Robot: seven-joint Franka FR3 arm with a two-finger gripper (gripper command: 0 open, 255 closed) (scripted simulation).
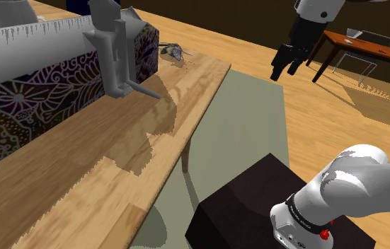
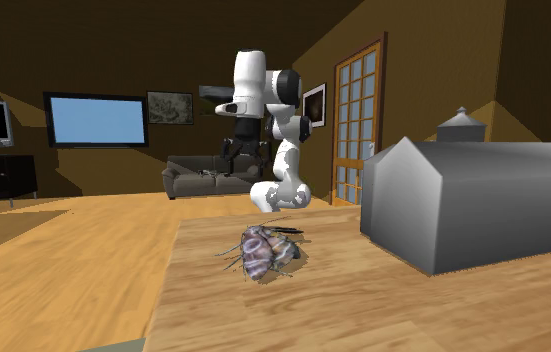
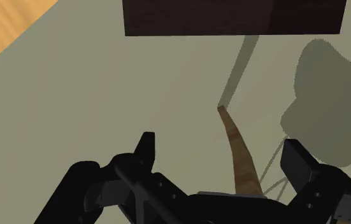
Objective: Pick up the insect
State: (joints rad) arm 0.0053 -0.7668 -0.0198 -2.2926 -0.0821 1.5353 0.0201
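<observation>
Insect [image 2: 263,250] lies untouched on the desk [image 2: 363,310]; spread, empty jaws hang at its three o'clock in the shoulder view. Approach and grasp remain.

A light wooden tabletop [image 1: 101,177] is seen carrying a long box [image 1: 37,106] patterned in purple and white and topped with a grey serrated edge. A plain grey upright object [image 1: 115,49] is set against the box. A pale green rug [image 1: 257,120] is laid on the wooden floor [image 1: 342,113] beside the tabletop, and a dark reddish side table [image 1: 370,48] is placed farther off. In the second exterior view a blue wall screen [image 2: 96,120], a dark sofa [image 2: 193,178] and a glazed wooden door [image 2: 358,120] are shown.
</observation>
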